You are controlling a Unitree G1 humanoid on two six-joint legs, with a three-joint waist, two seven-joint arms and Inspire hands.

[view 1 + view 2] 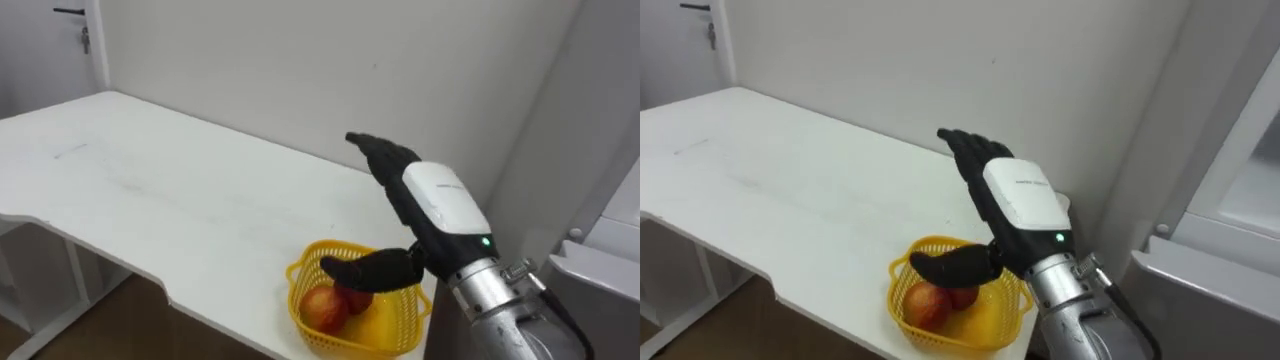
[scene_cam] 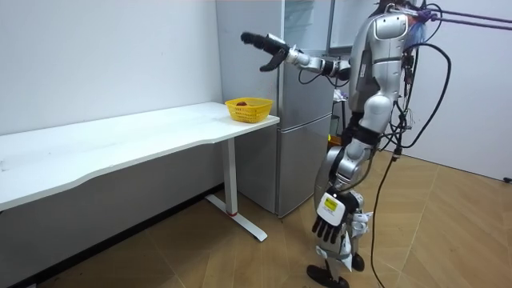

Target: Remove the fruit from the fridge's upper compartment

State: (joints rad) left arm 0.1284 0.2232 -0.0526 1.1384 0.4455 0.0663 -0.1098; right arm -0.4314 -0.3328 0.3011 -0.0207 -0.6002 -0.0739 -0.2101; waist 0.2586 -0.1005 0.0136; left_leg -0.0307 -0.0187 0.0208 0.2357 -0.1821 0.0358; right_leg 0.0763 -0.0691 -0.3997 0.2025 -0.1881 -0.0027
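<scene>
Here, a red apple point(image 1: 325, 308) lies in a yellow basket point(image 1: 398, 322) at the end of the white tabletop point(image 1: 150, 190), just beside the grey fridge point(image 2: 304, 112). Right hand point(image 1: 425, 200) hovers above the basket, fingers straight, holding nothing. Left hand point(image 2: 328, 214) hangs relaxed by the leg. White wall point(image 1: 300, 60) behind; wooden floor point(image 2: 240, 256).

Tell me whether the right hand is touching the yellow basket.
Apart. The room view shows the right hand high in the air, well above the yellow basket, with the grey fridge showing between them.
</scene>
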